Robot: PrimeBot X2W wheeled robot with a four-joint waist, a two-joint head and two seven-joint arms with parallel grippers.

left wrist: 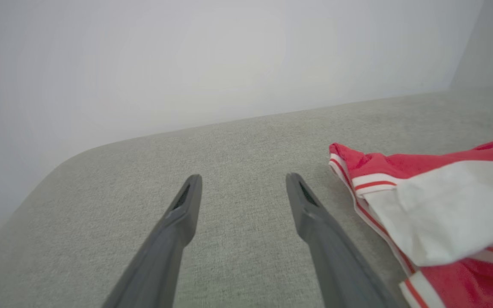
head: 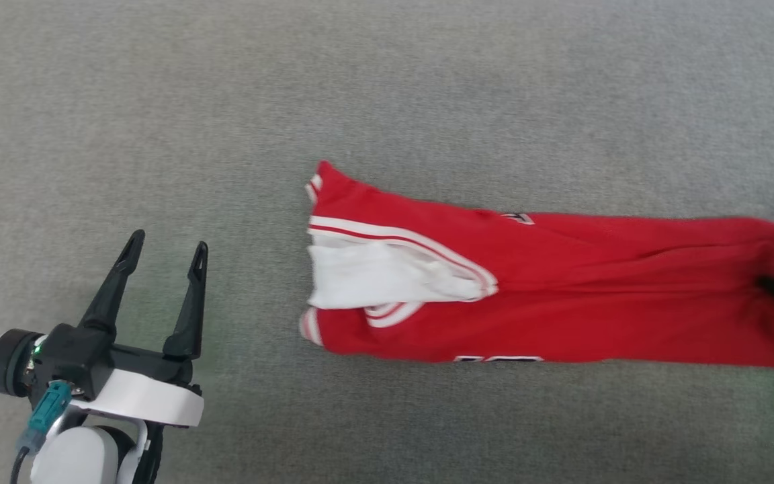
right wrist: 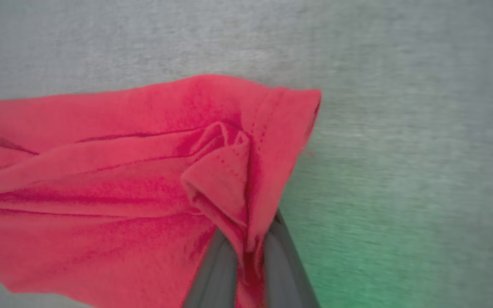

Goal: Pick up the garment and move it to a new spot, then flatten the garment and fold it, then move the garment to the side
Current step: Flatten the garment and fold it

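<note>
1. One jersey [head: 562,289] [right wrist: 101,171]: red, white sleeve panel, striped trim. It lies in a long strip on the grey table [head: 360,81], centre to right.
2. Two hands. Left hand [head: 169,242] [left wrist: 243,182]: fingers spread, empty, well apart from the jersey's striped end.
3. Right hand [right wrist: 246,256]: clamped on the jersey's hem.
4. Black lettering [head: 498,359] shows at both long edges, unreadable.

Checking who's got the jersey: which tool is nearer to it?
Right. The right tool is shut on the jersey at its hem end; the left tool is open, off beside the sleeve end, not touching.
</note>
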